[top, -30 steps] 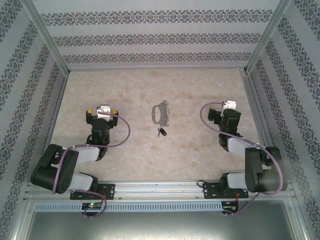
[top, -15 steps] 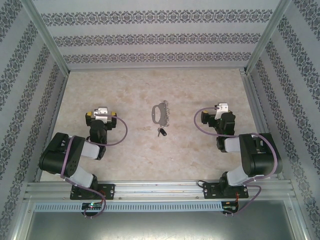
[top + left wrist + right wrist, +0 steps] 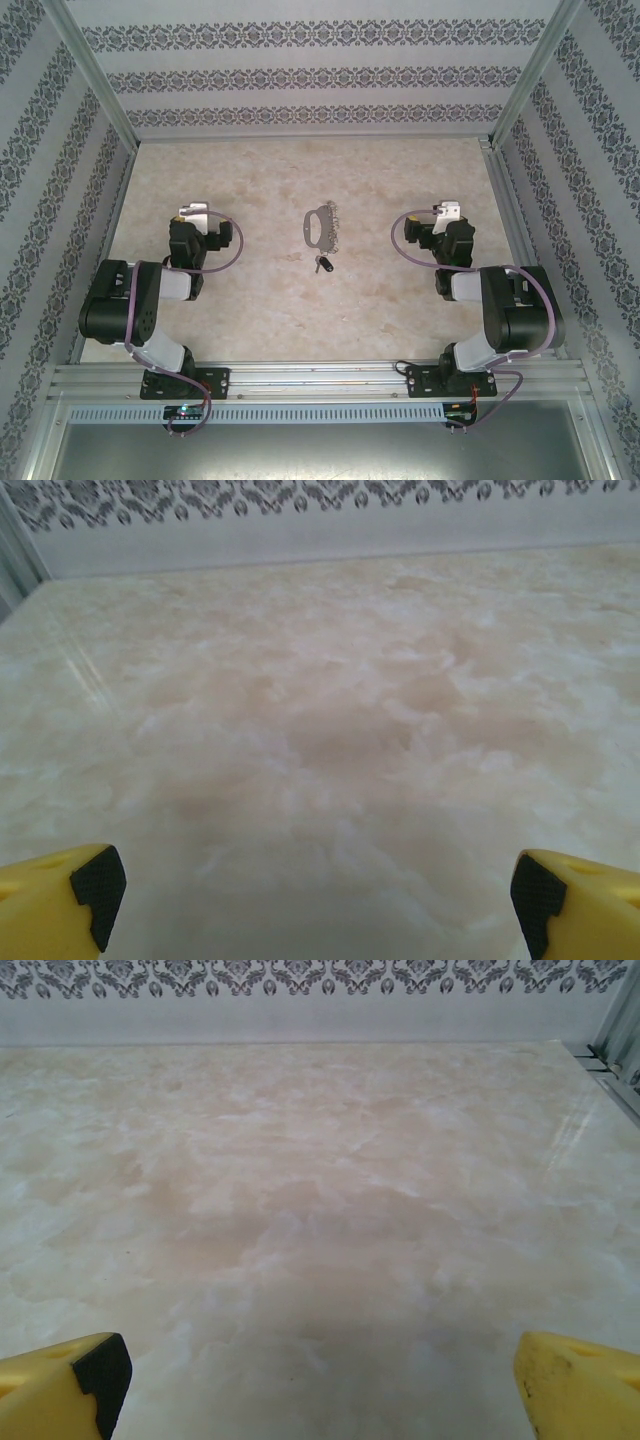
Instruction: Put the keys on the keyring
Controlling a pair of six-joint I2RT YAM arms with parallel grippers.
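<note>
At table centre: grey keyring (image 3: 318, 226) lies flat, small black-headed key (image 3: 322, 264) just beside its near end | likely light, stiff, slippery; pinch key by plastic head, ring by long side | left gripper (image 3: 314, 890), right gripper (image 3: 325, 1375) fingers wide, empty | smooth marbled table (image 3: 400, 310), patterned walls (image 3: 300, 80) around

The beige marbled surface (image 3: 250, 175) carries a grey keyring (image 3: 316, 226) near its middle; a small black-headed key (image 3: 322, 264) lies just beside it at 6 o'clock.
</note>
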